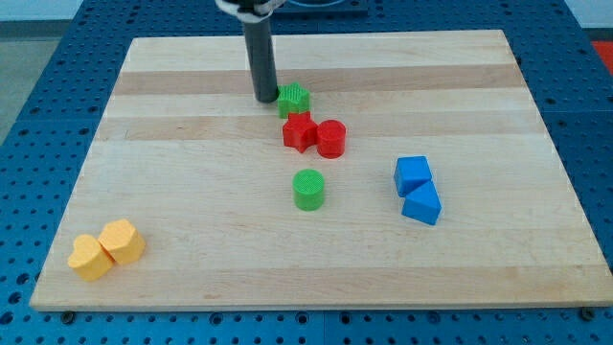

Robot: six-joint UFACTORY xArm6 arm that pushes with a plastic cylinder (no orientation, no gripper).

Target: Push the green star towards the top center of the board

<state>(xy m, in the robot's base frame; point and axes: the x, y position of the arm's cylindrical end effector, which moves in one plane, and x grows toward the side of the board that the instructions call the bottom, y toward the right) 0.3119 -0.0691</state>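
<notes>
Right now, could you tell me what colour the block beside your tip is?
Green: the green star sits just right of my tip, seen in the camera view.

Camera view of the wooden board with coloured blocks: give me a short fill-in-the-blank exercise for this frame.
1. My tip sits just to the view's ____ of the green star block.
2. The red star block touches a red ____ block.
3. The two yellow blocks lie near the wooden board's bottom-____ corner.
4. The green cylinder block lies toward the view's ____ from the red pair.

Missing words: left; cylinder; left; bottom
</notes>
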